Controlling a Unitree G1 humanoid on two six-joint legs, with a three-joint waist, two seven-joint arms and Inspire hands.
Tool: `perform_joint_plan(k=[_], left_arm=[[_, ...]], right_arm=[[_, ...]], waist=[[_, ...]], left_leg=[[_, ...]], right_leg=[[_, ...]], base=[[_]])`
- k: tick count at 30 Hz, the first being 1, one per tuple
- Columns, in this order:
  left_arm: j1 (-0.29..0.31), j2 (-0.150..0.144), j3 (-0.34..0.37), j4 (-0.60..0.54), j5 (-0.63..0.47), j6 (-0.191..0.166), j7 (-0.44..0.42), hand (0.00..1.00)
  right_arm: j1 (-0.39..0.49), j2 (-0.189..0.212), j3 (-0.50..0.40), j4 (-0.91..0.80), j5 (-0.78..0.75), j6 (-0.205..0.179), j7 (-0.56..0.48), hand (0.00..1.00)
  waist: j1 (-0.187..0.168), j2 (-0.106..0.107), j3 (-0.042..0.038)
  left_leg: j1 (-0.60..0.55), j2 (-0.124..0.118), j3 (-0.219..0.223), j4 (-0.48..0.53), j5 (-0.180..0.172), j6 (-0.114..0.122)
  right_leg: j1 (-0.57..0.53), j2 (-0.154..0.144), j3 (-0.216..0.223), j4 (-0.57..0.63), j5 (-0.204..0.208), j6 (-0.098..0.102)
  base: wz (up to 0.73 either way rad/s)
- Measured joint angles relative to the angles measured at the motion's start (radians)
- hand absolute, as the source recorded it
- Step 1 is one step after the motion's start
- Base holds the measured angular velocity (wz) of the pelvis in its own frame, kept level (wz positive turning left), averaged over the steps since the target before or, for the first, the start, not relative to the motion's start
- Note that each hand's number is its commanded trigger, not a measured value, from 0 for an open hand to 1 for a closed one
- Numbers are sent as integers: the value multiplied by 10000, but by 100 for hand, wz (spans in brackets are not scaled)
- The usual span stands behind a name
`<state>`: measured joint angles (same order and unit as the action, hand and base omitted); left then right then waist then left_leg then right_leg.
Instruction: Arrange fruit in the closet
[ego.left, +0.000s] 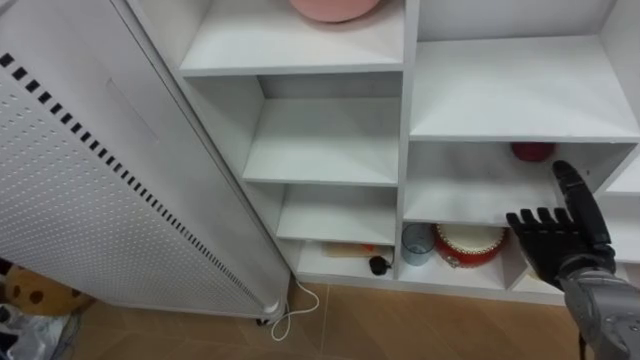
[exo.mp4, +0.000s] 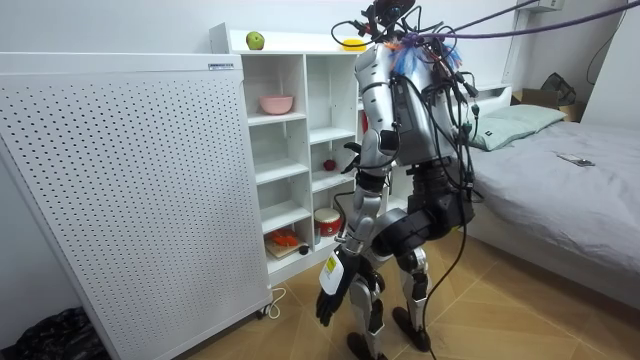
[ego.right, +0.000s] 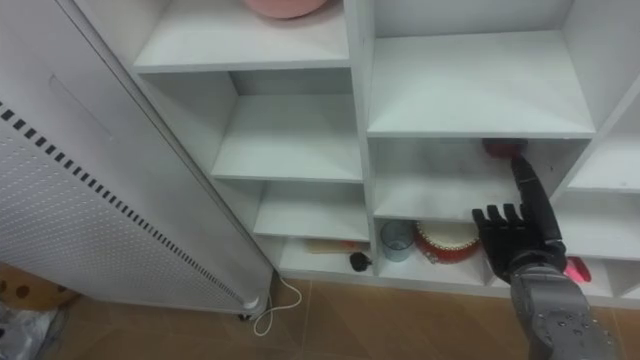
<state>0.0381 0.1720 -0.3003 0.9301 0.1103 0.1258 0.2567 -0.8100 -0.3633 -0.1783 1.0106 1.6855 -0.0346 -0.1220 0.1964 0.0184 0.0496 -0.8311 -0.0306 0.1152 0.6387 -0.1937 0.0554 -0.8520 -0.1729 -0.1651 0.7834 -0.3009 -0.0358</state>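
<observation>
Red apple (ego.left: 532, 150) on closet shelf (ego.left: 450, 200), right robot hand (ego.left: 555, 245) released near it, left robot hand (exo.mp4: 333, 290) hanging relaxed

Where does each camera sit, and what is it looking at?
Left eye view: on the robot's head, looking down into the white closet shelves; its black right hand shows.
Right eye view: beside it, same shelves, same hand.
Room view: across the room, facing closet and whole standing robot, left hand hanging low.
All three share the round pink bowl.
</observation>
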Motion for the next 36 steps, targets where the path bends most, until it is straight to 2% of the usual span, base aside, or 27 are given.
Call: perform_joint_plan(k=[8,11,14,15,19,22,24,28,30,32,34,36], left_arm=[[17,-3,13,75,0,-1,3,0],[18,0,14,80,3,22,-161,0],[18,10,33,130,9,34,-505,0],[24,9,33,270,4,11,-612,0],[64,43,68,613,21,0,-759,0],[70,40,413,865,52,-23,-858,0],[80,27,778,1203,23,-80,-870,0],[48,3,1608,1501,104,-360,-852,0],[57,3,1821,1521,11,-573,-819,0],[60,-12,1923,1488,11,-695,-711,0],[82,-46,2033,1501,6,-828,-701,0],[183,-69,2184,1479,10,-977,-692,0]], right_arm=[[143,25,3,8,-22,16,38,0],[197,37,0,495,-29,53,354,0],[626,36,3,882,-100,99,876,0],[899,38,0,1332,-104,150,1190,0],[1893,131,51,2436,-318,325,1658,0],[3031,279,415,3188,-842,459,1972,0],[3912,670,391,3526,-1025,515,2026,0],[4729,1094,377,3636,-1358,513,2118,0],[5140,1157,487,3647,-1716,514,2295,0],[5600,1242,729,3637,-1995,511,2363,0],[5876,1338,893,3611,-2184,543,2500,0],[6370,1354,1098,3560,-2810,629,2879,0]], waist=[[31,1,0],[24,17,3],[14,55,9],[4,80,7],[29,114,4],[-27,168,-22],[-230,172,-32],[-671,158,-56],[-816,124,-139],[-899,-36,-276],[-1051,-130,-331],[-1178,-299,-450]], left_leg=[[122,17,-4,1,-1,-1],[382,66,-45,-90,-1,-6],[752,157,-105,-213,-44,-34],[1057,176,-135,-325,-49,-44],[1855,184,-198,-919,2,-117],[2438,211,-315,-1353,73,-176],[3096,192,-341,-1795,95,-211],[3962,183,-341,-2394,132,-271],[4444,191,-338,-2714,153,-298],[5164,180,-331,-3185,180,-335],[5722,190,-335,-3477,184,-343],[6430,192,-338,-3830,188,-349]], right_leg=[[133,54,-11,-45,0,1],[471,105,-66,-241,2,-4],[995,223,-171,-515,10,7],[1386,294,-301,-744,34,19],[2250,442,-382,-1430,103,72],[2955,555,-587,-2083,260,64],[3629,597,-630,-2527,268,81],[4527,647,-800,-3138,308,119],[5058,714,-844,-3555,385,149],[5776,808,-855,-4083,444,205],[6439,909,-859,-4569,534,253],[7327,1030,-907,-5297,714,318]], base=[[0],[0],[3],[0],[4],[5],[7],[4],[3],[-4],[0],[-2]])
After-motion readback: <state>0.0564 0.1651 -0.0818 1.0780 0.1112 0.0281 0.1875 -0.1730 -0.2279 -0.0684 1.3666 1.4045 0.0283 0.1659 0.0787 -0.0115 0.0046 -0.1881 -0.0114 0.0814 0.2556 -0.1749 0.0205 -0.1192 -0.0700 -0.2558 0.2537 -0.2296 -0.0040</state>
